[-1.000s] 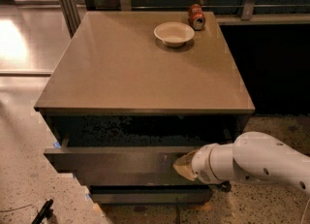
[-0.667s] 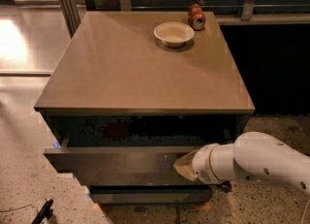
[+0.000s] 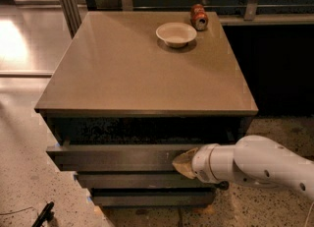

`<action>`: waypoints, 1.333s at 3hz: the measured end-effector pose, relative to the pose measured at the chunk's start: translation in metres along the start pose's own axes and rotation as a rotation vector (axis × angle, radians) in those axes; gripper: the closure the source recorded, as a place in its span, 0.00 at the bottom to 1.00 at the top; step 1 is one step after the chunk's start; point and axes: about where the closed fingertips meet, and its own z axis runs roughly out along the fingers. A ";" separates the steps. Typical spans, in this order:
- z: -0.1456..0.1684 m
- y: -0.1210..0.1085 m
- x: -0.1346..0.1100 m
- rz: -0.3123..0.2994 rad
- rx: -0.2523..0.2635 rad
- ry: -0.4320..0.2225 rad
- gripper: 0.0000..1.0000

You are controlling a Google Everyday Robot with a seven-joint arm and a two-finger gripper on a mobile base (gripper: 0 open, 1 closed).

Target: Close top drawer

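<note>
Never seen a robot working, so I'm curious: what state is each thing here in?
top drawer: open, pulled partway out.
middle drawer: set further in than the top one, looks shut.
bottom drawer: looks shut.
bowl: upright, looks empty.
can: appears to lie on its side.
gripper: against the top drawer's front, right part.

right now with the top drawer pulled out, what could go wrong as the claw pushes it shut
The claw meets the top drawer right of its middle, so the push may skew and jam it. It also sits low on the front, near the second drawer, and might slip off downward. A hard shove could jolt the bowl and the can on top.
</note>
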 end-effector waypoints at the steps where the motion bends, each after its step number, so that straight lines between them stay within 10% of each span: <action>1: 0.025 -0.011 -0.026 -0.020 0.025 -0.032 1.00; 4: 0.033 -0.023 -0.031 0.001 0.028 -0.027 1.00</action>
